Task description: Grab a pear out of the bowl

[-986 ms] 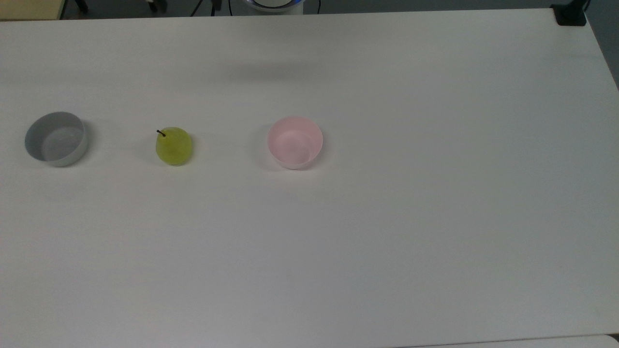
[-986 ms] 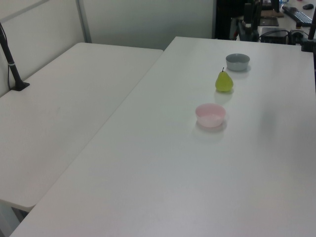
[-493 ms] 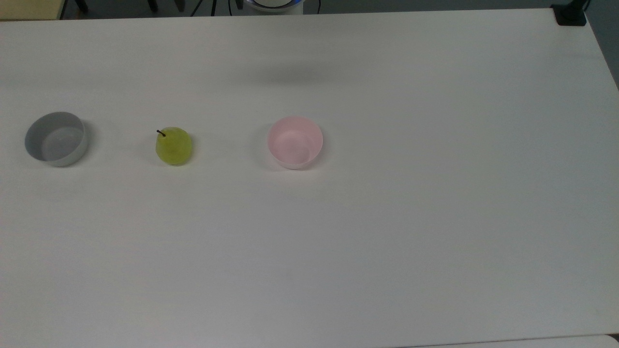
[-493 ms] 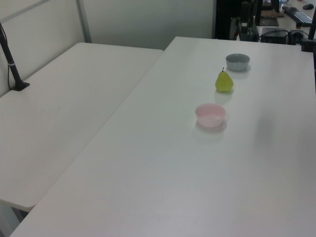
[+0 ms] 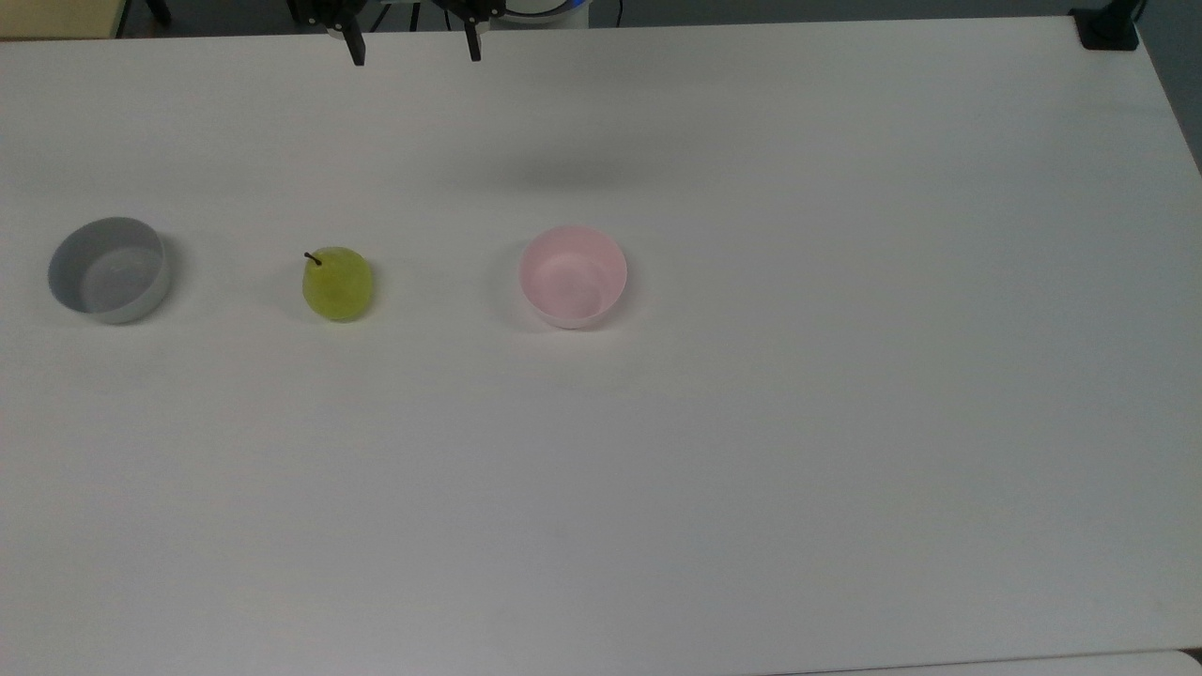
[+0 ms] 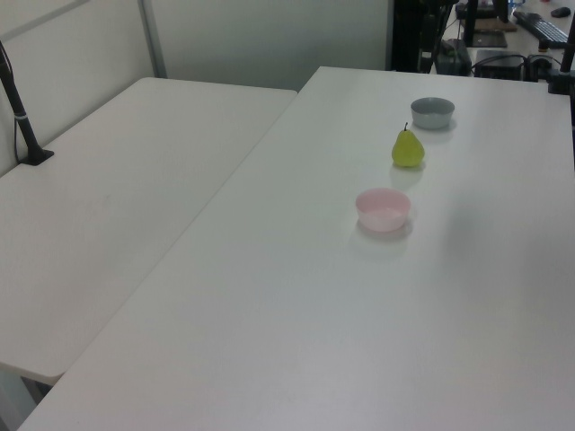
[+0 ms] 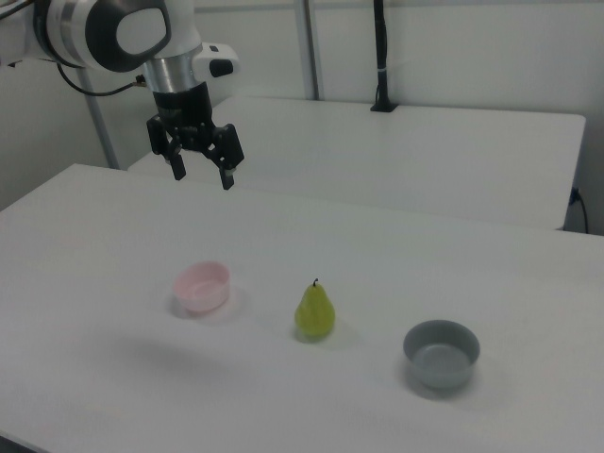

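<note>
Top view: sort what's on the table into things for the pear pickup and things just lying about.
For the job:
- pear, standing on the table, not in a bowl
- pink bowl, empty
- pincer, open, held high

Lying about:
- grey bowl, empty

Top view looks steeply down on the tabletop (image 5: 751,469). Left view and right view look obliquely from opposite ends, farther off. All three share the pear (image 5: 337,284) between two bowls.
</note>
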